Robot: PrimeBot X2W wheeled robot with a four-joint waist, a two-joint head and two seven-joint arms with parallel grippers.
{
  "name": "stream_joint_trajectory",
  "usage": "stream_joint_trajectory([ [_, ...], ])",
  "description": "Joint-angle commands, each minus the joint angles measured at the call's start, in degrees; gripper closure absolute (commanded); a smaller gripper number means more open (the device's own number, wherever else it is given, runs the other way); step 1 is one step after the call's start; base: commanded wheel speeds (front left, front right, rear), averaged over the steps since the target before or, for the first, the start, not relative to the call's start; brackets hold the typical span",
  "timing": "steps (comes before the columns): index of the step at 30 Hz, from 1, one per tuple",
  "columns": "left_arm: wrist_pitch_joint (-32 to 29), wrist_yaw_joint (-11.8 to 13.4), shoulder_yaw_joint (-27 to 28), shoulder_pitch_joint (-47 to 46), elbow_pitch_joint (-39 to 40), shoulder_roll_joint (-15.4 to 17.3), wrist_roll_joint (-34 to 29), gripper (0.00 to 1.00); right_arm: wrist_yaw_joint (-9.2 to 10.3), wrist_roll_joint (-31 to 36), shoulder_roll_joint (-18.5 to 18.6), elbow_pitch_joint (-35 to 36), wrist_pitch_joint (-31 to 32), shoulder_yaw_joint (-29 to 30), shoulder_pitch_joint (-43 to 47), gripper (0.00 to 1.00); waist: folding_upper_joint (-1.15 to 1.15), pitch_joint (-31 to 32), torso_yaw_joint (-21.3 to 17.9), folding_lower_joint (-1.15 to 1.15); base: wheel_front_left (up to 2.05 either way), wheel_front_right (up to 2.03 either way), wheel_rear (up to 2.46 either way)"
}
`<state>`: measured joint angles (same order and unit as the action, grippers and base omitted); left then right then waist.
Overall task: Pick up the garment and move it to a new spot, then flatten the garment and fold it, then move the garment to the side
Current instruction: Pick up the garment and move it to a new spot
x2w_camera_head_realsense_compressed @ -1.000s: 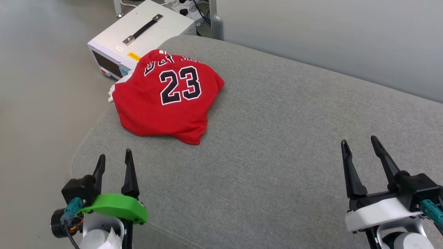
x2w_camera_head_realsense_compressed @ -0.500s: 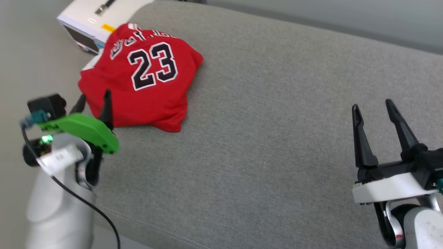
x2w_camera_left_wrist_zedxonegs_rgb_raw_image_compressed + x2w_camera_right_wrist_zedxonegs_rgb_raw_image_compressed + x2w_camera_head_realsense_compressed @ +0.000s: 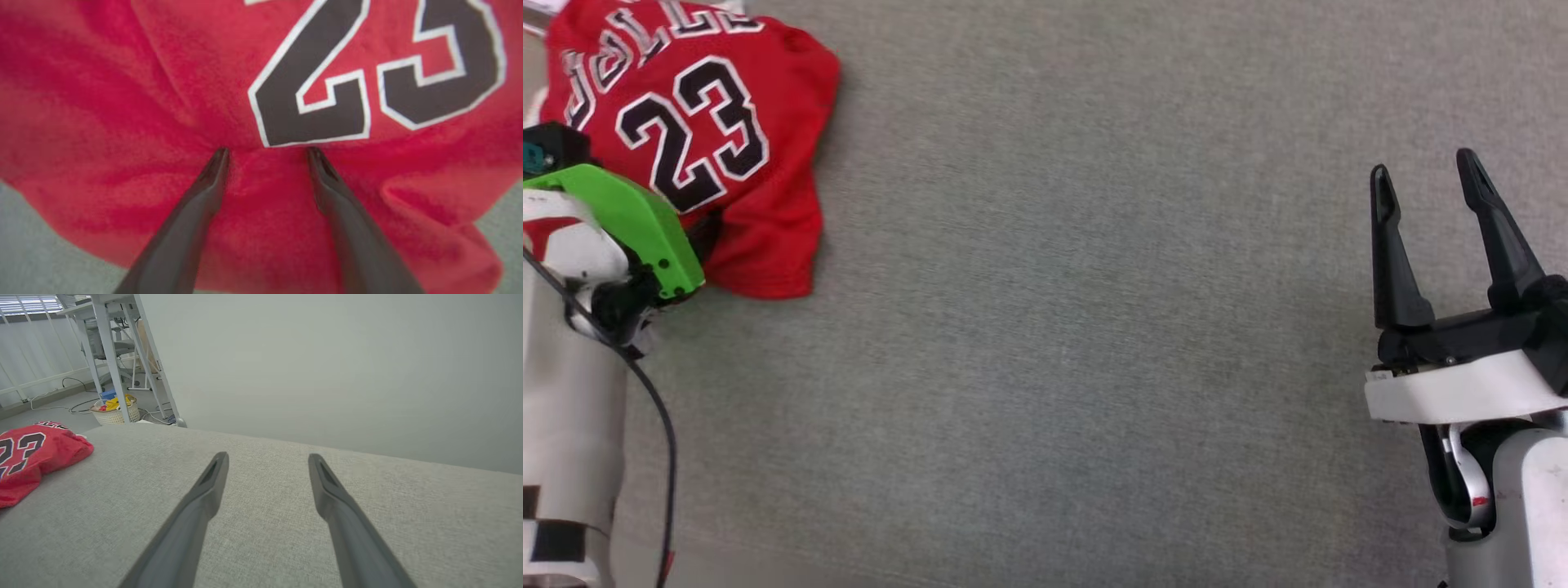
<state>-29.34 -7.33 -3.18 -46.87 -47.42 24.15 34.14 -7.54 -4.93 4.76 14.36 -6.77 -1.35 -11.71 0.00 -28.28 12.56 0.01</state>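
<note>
- Now, garment [image 3: 686, 122] lies crumpled at the upper left of the grey cushion [image 3: 1094, 327], "23" facing up.
- Left gripper [image 3: 267, 153]: fingers spread wide, tips at the red cloth just below the 23, not closed on it.
- Right gripper [image 3: 1423, 167]: spread wide, empty, well apart from the garment.

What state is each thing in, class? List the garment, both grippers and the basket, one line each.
garment, crumpled in a heap, "23" facing up.
left gripper, open, tips at the garment's cloth below the "23".
right gripper, open, empty, above the grey cushion.
basket, upright, holding coloured items.
</note>
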Motion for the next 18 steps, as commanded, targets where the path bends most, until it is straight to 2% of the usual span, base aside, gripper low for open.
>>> stream_joint_trajectory([
  [1, -1.8, -0.1, -0.5, -1.1, -1.7, 0.8, 0.3, 0.00, 0.05, -0.3, 0.3, -0.2, -0.4, -0.2, -1.2, 0.00, 0.00, -4.0, -4.0, -0.01, 0.00, 0.00, 0.00],
  [5, -7.8, 0.2, -1.8, -1.5, -6.9, 1.3, 0.5, 0.00, 0.05, -0.8, 0.3, -1.0, -0.7, -0.1, -1.6, 0.00, 0.00, -4.3, -4.7, -0.01, 0.00, 0.00, 0.00],
  [8, -13.5, 1.8, -2.2, -1.6, -10.4, 0.5, 1.2, 0.00, 0.05, -1.1, 0.1, -1.3, -0.9, 0.2, -1.5, 0.00, 0.00, -3.9, -4.9, -0.01, 0.00, 0.00, 0.00],
  [9, -13.8, 2.1, -2.2, -1.8, -10.7, 0.4, 1.3, 0.24, 0.05, -1.2, 0.1, -1.4, -0.9, 0.3, -1.4, 0.00, 0.00, -3.7, -4.9, -0.01, 0.00, 0.00, 0.00],
  [10, -13.8, 2.2, -2.7, -1.8, -10.9, 0.4, 0.9, 1.00, 0.05, -1.2, 0.0, -1.5, -0.9, 0.4, -1.3, 0.00, 0.00, -3.5, -4.9, -0.01, 0.00, 0.00, 0.00],
  [15, -9.6, 1.8, -3.6, -1.4, -10.5, -0.2, 0.1, 1.00, 0.05, -1.4, -0.2, -2.3, -1.2, 1.1, -0.4, 0.00, 0.00, -0.8, -4.0, -0.01, 0.00, 0.00, 0.00],
  [18, -4.0, 1.7, -4.2, -1.1, -9.7, 0.2, -1.2, 1.00, 0.05, -1.7, -0.5, -3.0, -1.5, 1.3, 0.4, 0.00, 0.00, 1.9, -3.3, -0.01, 0.00, 0.00, 0.00],
])
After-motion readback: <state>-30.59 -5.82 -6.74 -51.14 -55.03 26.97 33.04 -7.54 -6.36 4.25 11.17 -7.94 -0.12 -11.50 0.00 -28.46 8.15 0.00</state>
